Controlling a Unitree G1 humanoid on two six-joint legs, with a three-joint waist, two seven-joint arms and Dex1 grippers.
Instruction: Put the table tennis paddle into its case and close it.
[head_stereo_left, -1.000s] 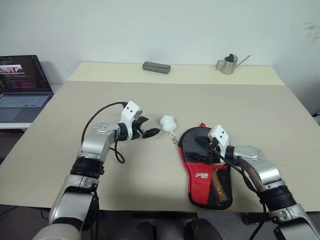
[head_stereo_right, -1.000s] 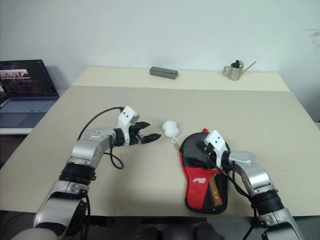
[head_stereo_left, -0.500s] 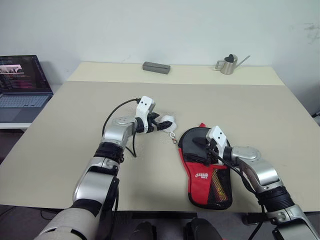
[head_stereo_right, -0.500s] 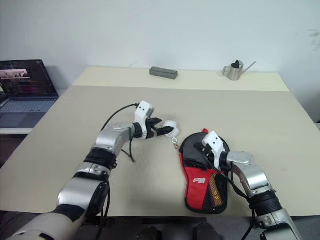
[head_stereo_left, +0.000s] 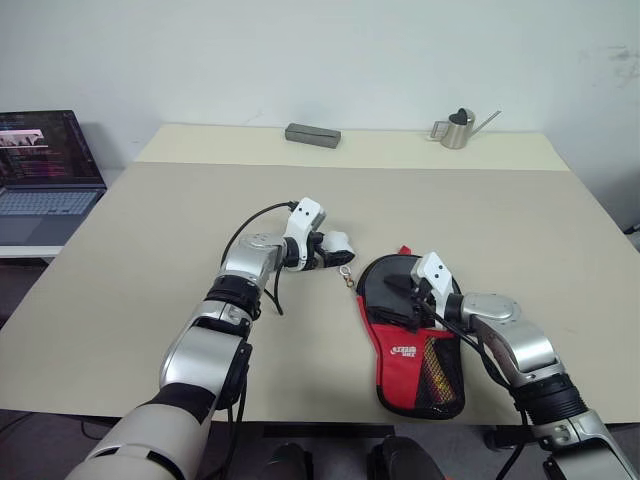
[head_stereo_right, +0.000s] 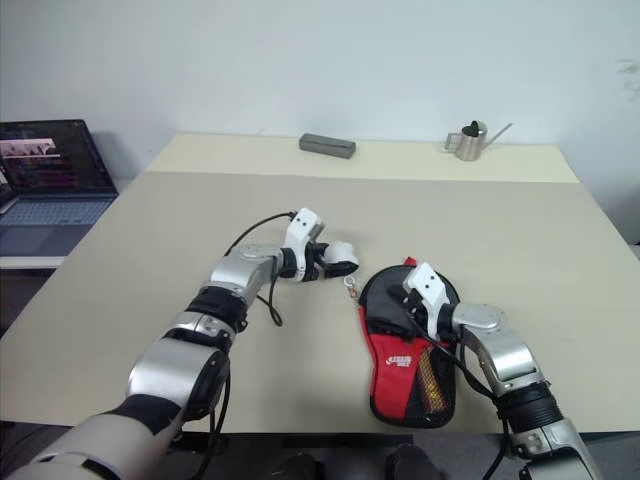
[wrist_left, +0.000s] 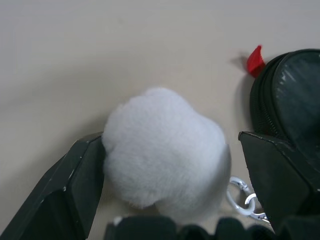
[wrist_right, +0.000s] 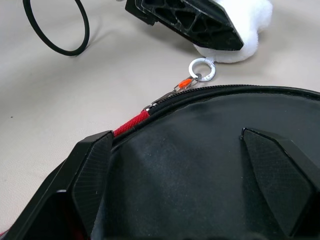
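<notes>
Left tool has swung right — spread wide around the white pom-pom, ready to zip; right tool, released, rests on the case.

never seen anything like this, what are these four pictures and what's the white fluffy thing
It is a two-armed humanoid robot working at a table. Two pictures come from cameras on its head, looking down over both arms. The other two come from a camera on each wrist, looking along that arm's two black fingers.

On the table lies a red and black paddle case. The fluffy thing is a white pom-pom, the pull clipped to the case's zip. The left gripper has its open fingers either side of the pom-pom, not squeezing it. The right gripper is open over the case's black part. At the far edge sit a grey block and a small metal watering can; a laptop stands beside the table.
</notes>
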